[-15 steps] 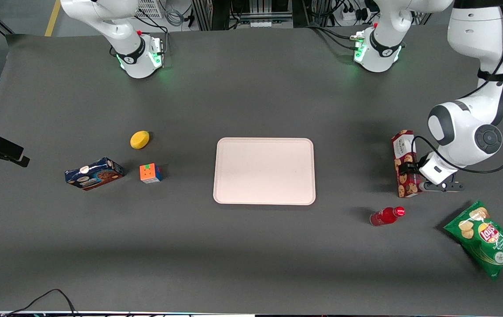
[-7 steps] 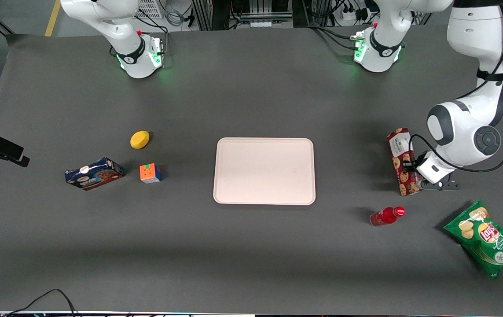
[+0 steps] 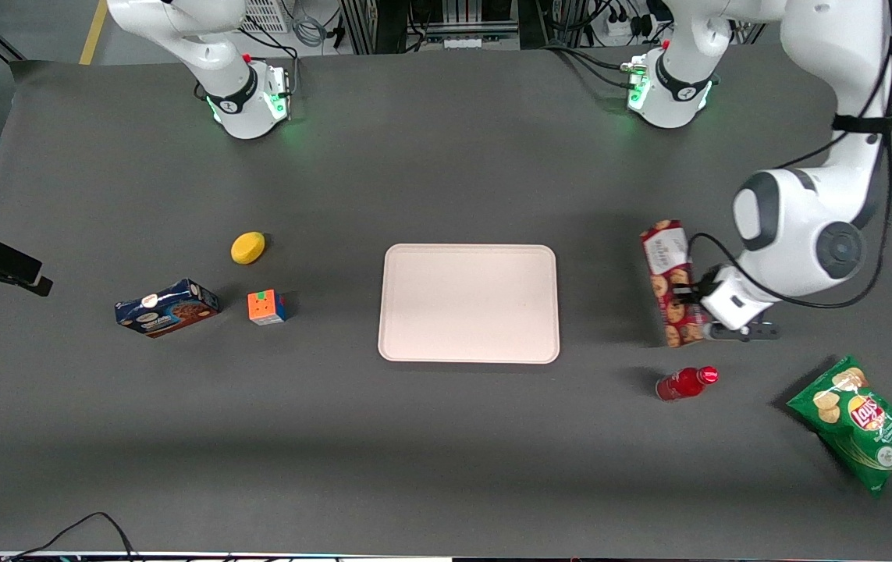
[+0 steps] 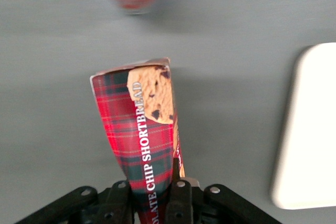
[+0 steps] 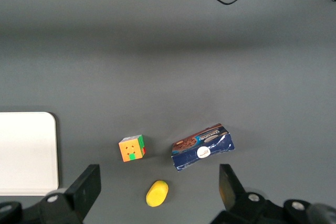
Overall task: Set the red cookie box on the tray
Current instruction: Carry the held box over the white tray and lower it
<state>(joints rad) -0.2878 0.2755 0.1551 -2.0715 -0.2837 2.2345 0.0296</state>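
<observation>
The red cookie box [image 3: 671, 282], a long red tartan carton with cookie pictures and a white label, hangs above the table between the tray [image 3: 468, 303] and the working arm's end. My left gripper [image 3: 689, 303] is shut on its side near the middle. In the left wrist view the gripper [image 4: 152, 195] clamps the carton [image 4: 143, 129] between both fingers [image 4: 180, 198], and the tray's rim [image 4: 294, 145] shows beside it. The tray is pale cream-pink and bare, at the table's middle; it also shows in the right wrist view [image 5: 26, 153].
A small red bottle [image 3: 685, 382] lies nearer the front camera than the held box. A green chip bag [image 3: 861, 422] lies toward the working arm's end. A dark blue cookie box [image 3: 167, 307], a colour cube [image 3: 267, 307] and a yellow lemon-like thing [image 3: 247, 247] lie toward the parked arm's end.
My left gripper has lifted the red cookie box and carried it toward the tray. The box's shadow has separated from it. Nothing else has moved.
</observation>
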